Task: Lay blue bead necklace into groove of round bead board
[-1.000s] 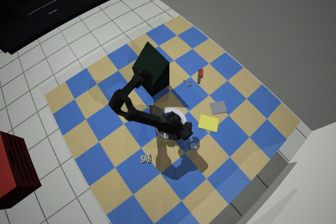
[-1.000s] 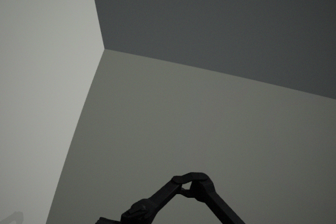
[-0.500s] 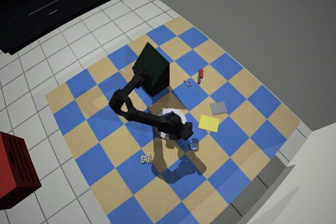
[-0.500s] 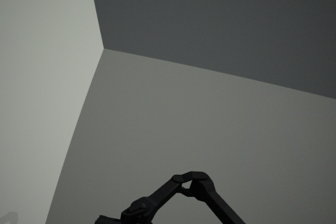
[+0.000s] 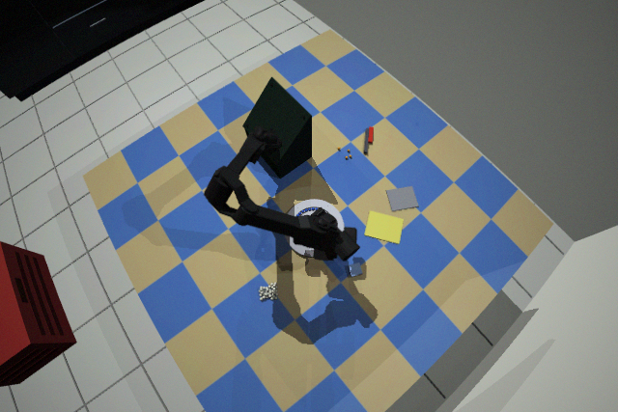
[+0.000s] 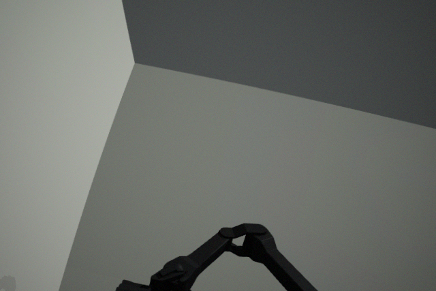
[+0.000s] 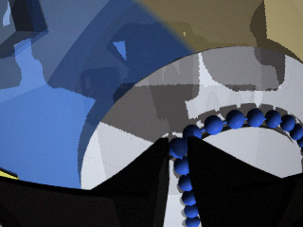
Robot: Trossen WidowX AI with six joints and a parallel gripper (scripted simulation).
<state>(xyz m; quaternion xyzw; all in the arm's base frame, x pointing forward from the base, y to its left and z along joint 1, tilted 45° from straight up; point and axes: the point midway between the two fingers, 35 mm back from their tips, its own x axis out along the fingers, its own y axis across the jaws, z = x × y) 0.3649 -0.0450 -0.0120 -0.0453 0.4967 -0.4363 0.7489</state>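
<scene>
Around blue beads, pincer [image 7: 177,146] near-shut.

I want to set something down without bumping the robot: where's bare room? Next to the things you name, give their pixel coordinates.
In the top view, room shows between the white beads [image 5: 267,291] and the red cabinet [image 5: 17,317]. It's crowded around the round board [image 5: 340,218] [image 7: 114,158], beneath the arm [image 5: 271,219] [image 6: 211,247].

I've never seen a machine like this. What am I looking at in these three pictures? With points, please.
It is one black jointed arm [image 5: 268,218] [image 6: 211,245] ending in a pincer [image 7: 177,146]. The first picture looks down from above, the second shows the arm's upper part against walls, and the third looks past the pincer's dark fingers. They grip a bead of a blue necklace [image 7: 235,119], over a round white board [image 5: 302,207] [image 7: 123,110]. Nearby on the checkered mat [image 5: 199,212] lie a yellow square [image 5: 383,227] and some pale beads [image 5: 267,291].
</scene>
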